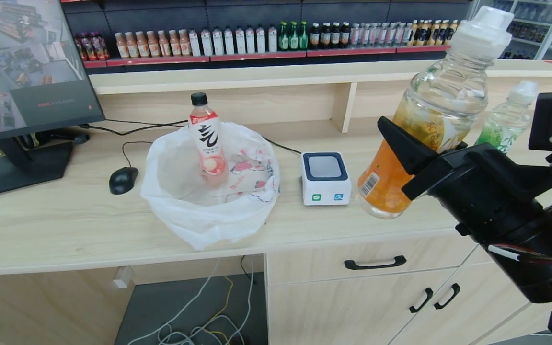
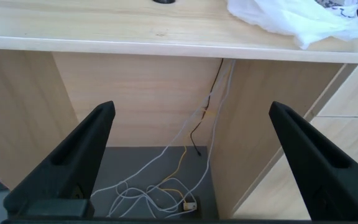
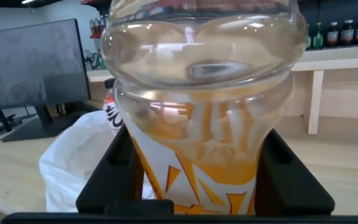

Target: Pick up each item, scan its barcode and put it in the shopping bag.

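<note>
An orange bottle (image 1: 429, 110) tilts just right of the white scanner (image 1: 326, 178); pink bottle (image 1: 207, 141) stands in the bag (image 1: 170, 191), left; green bottle (image 1: 501, 127) far right

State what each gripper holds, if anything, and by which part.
The right gripper holds the orange drink bottle by its labelled middle. The left gripper is open, holding nothing.

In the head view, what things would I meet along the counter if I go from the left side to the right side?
monitor → mouse → shopping bag → scanner → orange drink bottle → green bottle
</note>
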